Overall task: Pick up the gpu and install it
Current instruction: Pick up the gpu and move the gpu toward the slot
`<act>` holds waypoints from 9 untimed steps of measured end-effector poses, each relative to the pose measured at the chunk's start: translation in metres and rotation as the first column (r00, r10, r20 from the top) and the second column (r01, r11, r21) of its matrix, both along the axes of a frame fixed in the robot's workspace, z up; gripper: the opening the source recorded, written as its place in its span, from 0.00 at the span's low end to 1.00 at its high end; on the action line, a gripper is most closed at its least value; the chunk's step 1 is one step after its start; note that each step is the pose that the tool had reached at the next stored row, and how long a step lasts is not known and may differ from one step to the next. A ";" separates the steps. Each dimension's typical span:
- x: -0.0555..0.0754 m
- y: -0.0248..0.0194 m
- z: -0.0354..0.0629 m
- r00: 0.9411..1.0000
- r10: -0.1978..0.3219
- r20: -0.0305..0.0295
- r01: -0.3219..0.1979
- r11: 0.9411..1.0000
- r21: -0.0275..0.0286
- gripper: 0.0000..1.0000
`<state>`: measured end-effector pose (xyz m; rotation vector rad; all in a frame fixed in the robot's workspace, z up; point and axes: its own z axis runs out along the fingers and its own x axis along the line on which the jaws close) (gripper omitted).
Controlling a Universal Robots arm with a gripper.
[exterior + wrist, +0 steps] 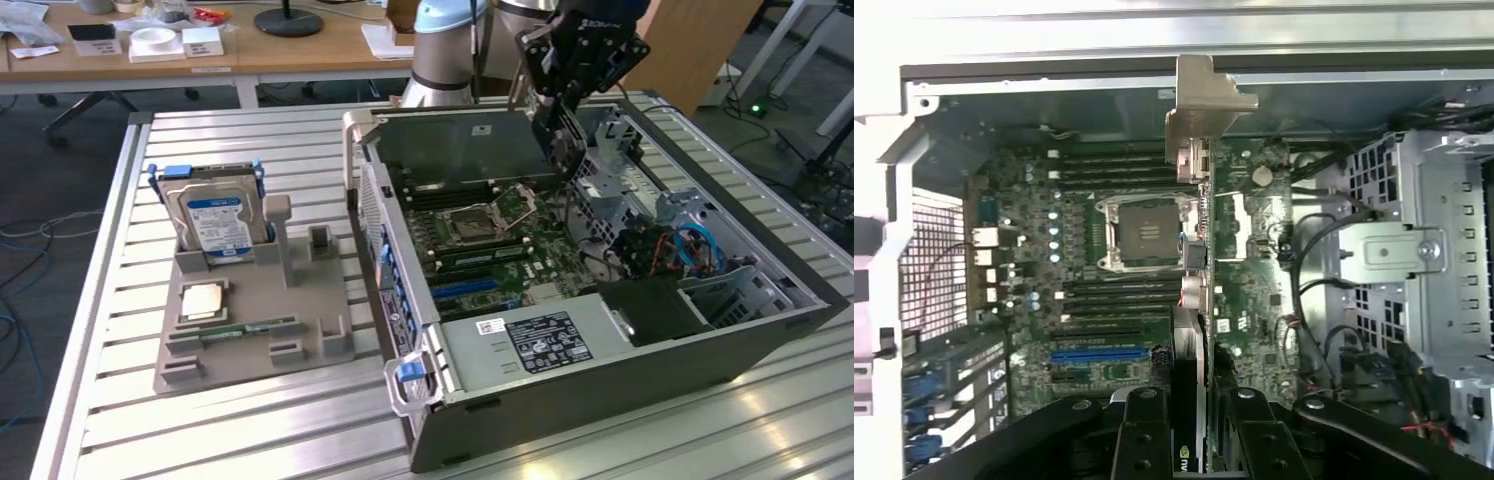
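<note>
our gripper (1189,425) clamps the gpu (1192,300) over the board (534,250), top of the exterior view; tilted, it could miss its slot.

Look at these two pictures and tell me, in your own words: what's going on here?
A robot arm has its jaws closed on a graphics card, holding it edge-down over the motherboard of an open computer case. The card is not yet in a slot. On the exterior view's left, a grey tray holds a hard drive and a memory stick, with nothing touching them.
</note>
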<state>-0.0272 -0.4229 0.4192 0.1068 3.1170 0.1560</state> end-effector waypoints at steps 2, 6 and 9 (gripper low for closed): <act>0.007 0.0001 0.0000 1.000 0.000 0.000 0.000 1.000 0.000 0.26; 0.022 0.0004 0.0000 1.000 0.000 0.000 0.000 1.000 0.000 0.26; 0.033 0.0005 0.0000 1.000 0.000 0.000 0.000 1.000 0.000 0.26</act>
